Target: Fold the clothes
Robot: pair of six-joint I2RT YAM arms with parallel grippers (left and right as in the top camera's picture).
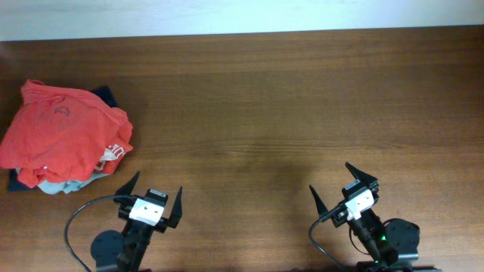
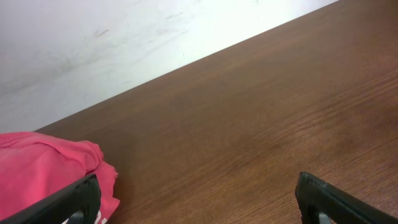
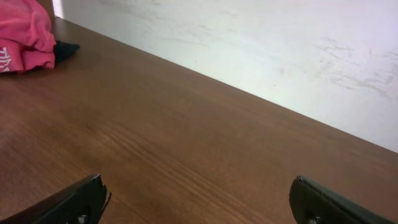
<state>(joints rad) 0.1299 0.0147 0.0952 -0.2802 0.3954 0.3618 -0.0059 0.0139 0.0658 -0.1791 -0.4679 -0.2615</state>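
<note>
You're right at the start here, nothing folded yet. The orange-red T-shirt (image 1: 60, 128) is a crumpled heap sitting on top of a small stack. A navy garment (image 1: 106, 94) pokes out behind the T-shirt and a pale blue-grey garment (image 1: 57, 186) peeks out from under its front edge. There's also a bit of red cloth with white print (image 1: 113, 151) tucked under the T-shirt's right side. I can't tell whether that's part of it or a separate shirt.

My read on the step in hand: get the T-shirt off that stack and spread flat on the bare counter (image 1: 287, 98) to the right of it. So your next move is a reach toward the T-shirt, pinching only the top layer near a hem or shoulder. Grab too deep and I'd guess you drag the stuff underneath along with it.

As for the pincers, the left pincer (image 1: 159, 182) is near the T-shirt, just off its front-right corner, with its fingers spread wide apart. It holds nothing and touches nothing. The right pincer (image 1: 331, 178) is well apart from the T-shirt, far off to its right, with its fingers just as wide and just as empty. Both wrist views show only bare wood between the fingers, with the T-shirt off at the edge.
</note>
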